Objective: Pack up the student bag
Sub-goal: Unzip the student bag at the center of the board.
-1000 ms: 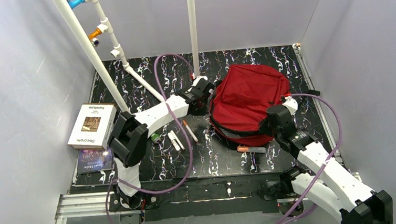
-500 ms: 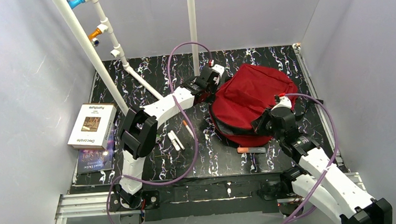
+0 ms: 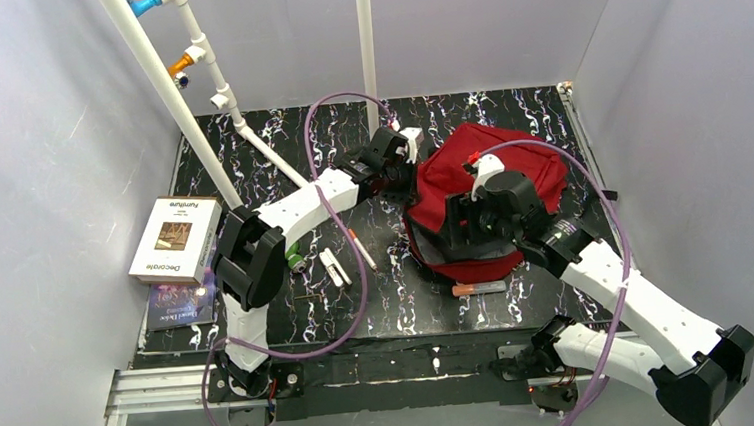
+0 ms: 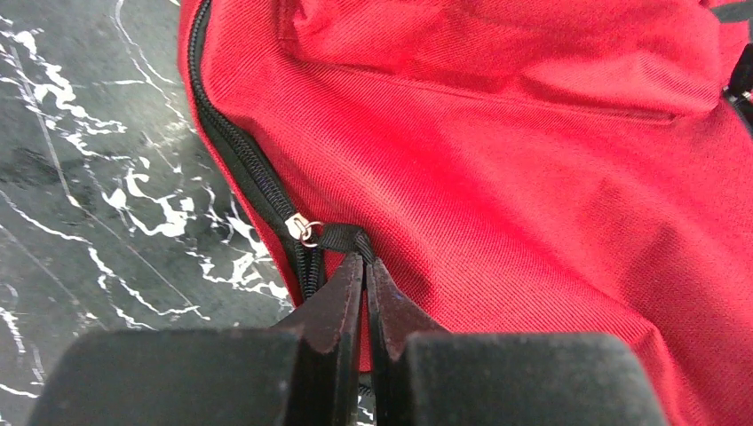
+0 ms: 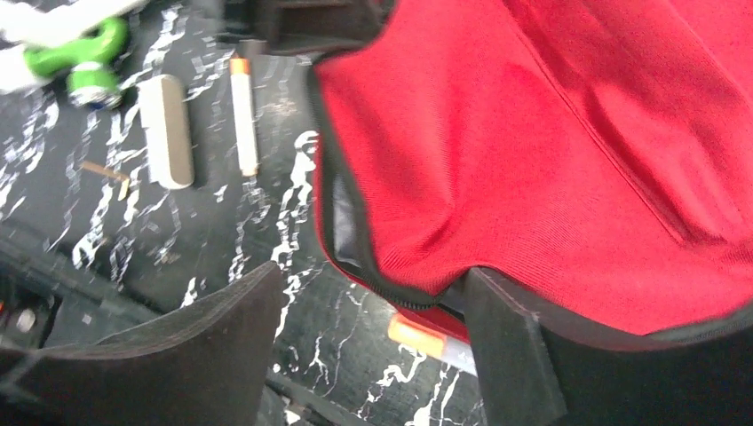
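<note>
The dark-red student bag [image 3: 526,177] lies at the right-centre of the mat, its main zip partly open along the near-left edge. My left gripper [image 3: 407,171] is at the bag's far-left corner. In the left wrist view it [image 4: 362,263] is shut on the black zip pull tab [image 4: 344,238], next to the metal slider [image 4: 305,229]. My right gripper [image 3: 458,235] hovers over the bag's near-left edge with its jaws wide open [image 5: 373,297]. The bag's flap edge [image 5: 417,288] lies against the right finger [image 5: 511,351].
An orange-capped marker [image 3: 479,288] lies just in front of the bag, half under its edge [image 5: 426,340]. A white pen [image 3: 361,248], a white bar [image 3: 334,267] and a green object [image 3: 296,260] lie left of the bag. A white book [image 3: 175,238], a blue book [image 3: 180,305] and white pipes [image 3: 174,97] are at the left.
My right gripper has opened and swung from the bag's near-right side to over its near-left edge. The bag has bunched up. My left gripper stays shut on the pull tab, shifted slightly.
</note>
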{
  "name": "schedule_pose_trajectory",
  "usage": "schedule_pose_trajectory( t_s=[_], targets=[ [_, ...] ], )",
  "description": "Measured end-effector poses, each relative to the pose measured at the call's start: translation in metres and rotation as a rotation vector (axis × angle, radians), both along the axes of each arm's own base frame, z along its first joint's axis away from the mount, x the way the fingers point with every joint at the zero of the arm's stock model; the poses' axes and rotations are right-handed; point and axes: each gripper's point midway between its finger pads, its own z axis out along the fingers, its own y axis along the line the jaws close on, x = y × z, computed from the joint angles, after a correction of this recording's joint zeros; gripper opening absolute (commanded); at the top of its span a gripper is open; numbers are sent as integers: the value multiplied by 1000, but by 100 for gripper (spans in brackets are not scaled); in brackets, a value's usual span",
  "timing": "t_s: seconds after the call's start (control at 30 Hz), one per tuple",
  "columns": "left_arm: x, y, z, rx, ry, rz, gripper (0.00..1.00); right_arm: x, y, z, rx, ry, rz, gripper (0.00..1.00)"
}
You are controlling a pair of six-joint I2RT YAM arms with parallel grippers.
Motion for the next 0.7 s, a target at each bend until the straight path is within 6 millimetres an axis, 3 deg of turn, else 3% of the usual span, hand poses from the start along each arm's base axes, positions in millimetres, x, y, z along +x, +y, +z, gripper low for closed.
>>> schedule_pose_trajectory(
  t_s=[0.13, 0.27, 0.37, 0.53, 0.7],
  targets=[
    [-6, -3, 2, -46, 64, 21, 0, -15, 31, 16, 78, -5, 205, 91],
    [-6, 2, 1, -63, 109, 41, 0, -37, 76, 35, 244, 25, 443, 98],
    [-5, 6, -1, -62, 128, 52, 0, -46, 90, 40, 293, 32, 539, 98],
    [-7, 14, -2, -53, 143, 65, 0, -14, 85, 23, 126, -103, 447, 93],
    [-9, 16, 0, -53, 141, 68, 0, 8, 88, -20, -193, -308, 363, 88]
  ],
)
